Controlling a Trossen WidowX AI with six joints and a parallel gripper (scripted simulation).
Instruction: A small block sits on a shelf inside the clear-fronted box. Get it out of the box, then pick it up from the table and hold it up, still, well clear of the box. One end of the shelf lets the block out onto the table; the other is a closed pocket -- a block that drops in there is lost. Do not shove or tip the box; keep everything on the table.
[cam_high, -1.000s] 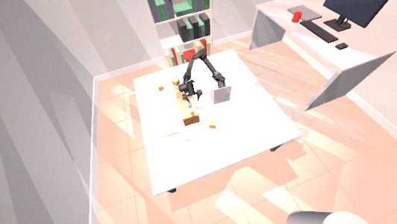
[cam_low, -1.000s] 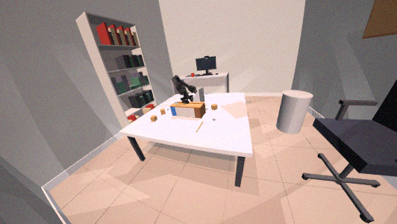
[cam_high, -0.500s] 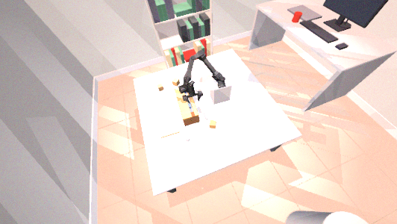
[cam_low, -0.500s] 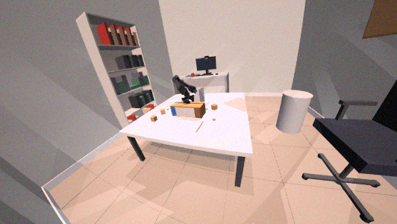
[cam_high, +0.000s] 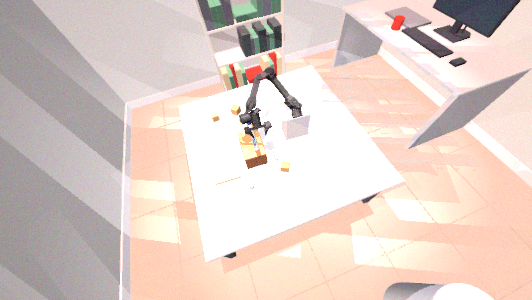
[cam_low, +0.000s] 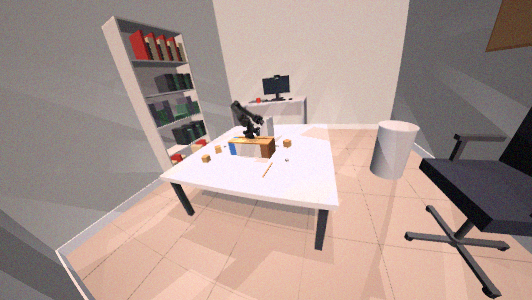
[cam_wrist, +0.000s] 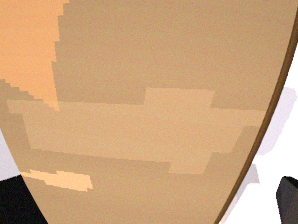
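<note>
The box (cam_high: 256, 160) (cam_low: 268, 148) stands upright on the table, with a wooden top, a brown end and a blue part at its other end. In the wrist view its wooden top (cam_wrist: 150, 60) fills most of the frame. My gripper (cam_high: 258, 130) (cam_low: 251, 136) (cam_wrist: 188, 179) is open and empty, above about the middle of the box's top. Its fingers show at the lower corners of the wrist view, one on either side of the box top. I cannot make out the small block on the shelf inside; the top and glare hide it.
Loose wooden cubes stand on the table: one (cam_high: 215, 118) (cam_low: 206, 158), another (cam_high: 235, 109) (cam_low: 218, 149), and a third (cam_high: 285, 166) (cam_low: 287, 143). A pale upright panel (cam_high: 296, 127) stands beside the arm. A thin stick (cam_high: 228, 180) (cam_low: 267, 170) and a tiny ball (cam_high: 252, 187) (cam_low: 287, 160) lie beyond the brown end.
</note>
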